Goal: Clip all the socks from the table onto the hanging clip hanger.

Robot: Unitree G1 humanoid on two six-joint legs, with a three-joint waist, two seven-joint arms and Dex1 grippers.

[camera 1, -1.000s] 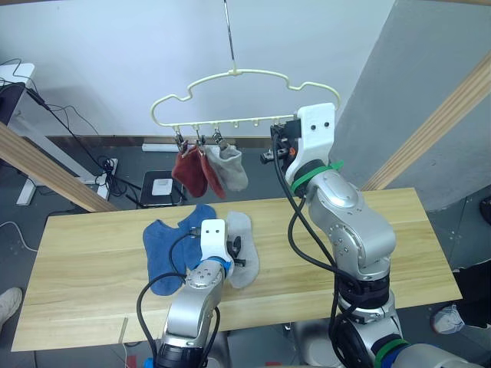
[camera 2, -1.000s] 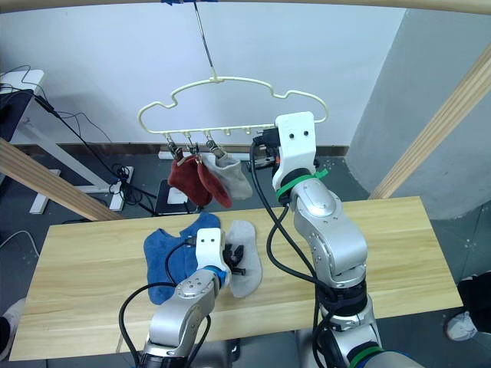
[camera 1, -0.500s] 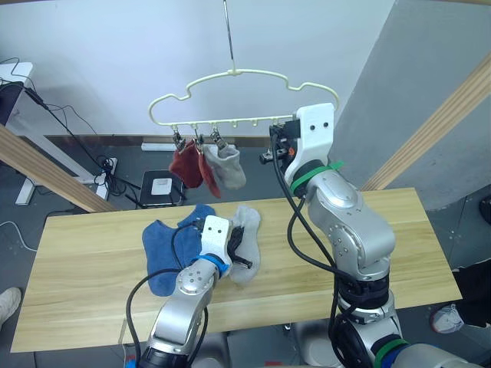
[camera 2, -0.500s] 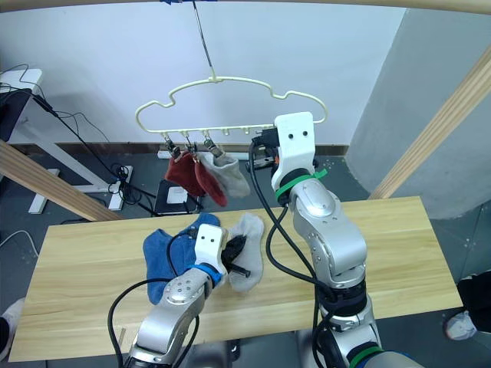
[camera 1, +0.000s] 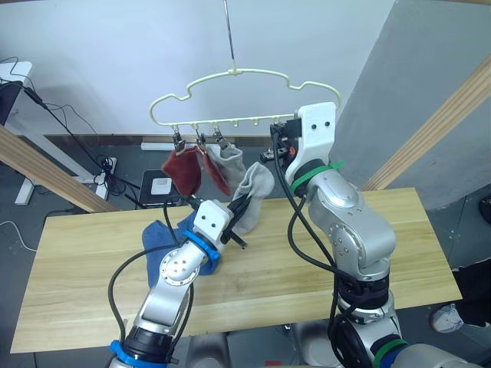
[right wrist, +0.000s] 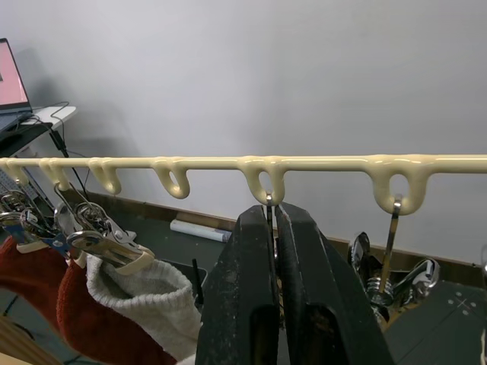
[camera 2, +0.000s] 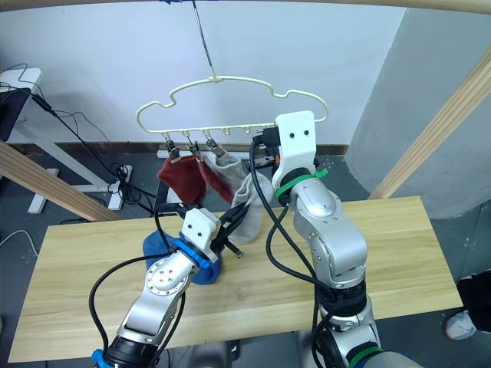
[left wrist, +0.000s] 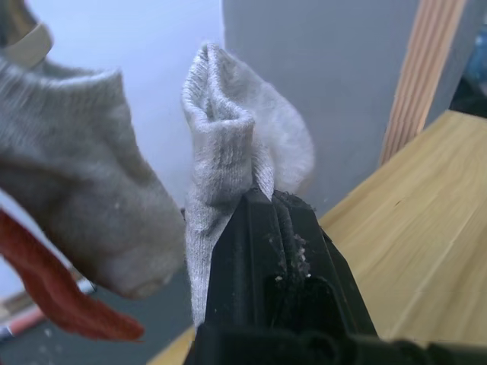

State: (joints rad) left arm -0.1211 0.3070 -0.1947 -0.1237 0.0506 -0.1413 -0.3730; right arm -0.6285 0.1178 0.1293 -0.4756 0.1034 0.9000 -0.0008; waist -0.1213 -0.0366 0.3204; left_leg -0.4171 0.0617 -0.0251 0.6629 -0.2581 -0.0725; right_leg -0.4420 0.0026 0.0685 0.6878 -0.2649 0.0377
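Left eye: left gripper clamped on light grey sock, lifted off table, just below clip hanger. Two rust red socks and grey sock clipped at hanger's left. Blue socks on table.

Left wrist: fingers pinching sock.

Right wrist: right gripper closed on a clip's wire under hanger bar.

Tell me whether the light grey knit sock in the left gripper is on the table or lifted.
Lifted: the light grey knit sock hangs from the left gripper, clear of the wooden table.
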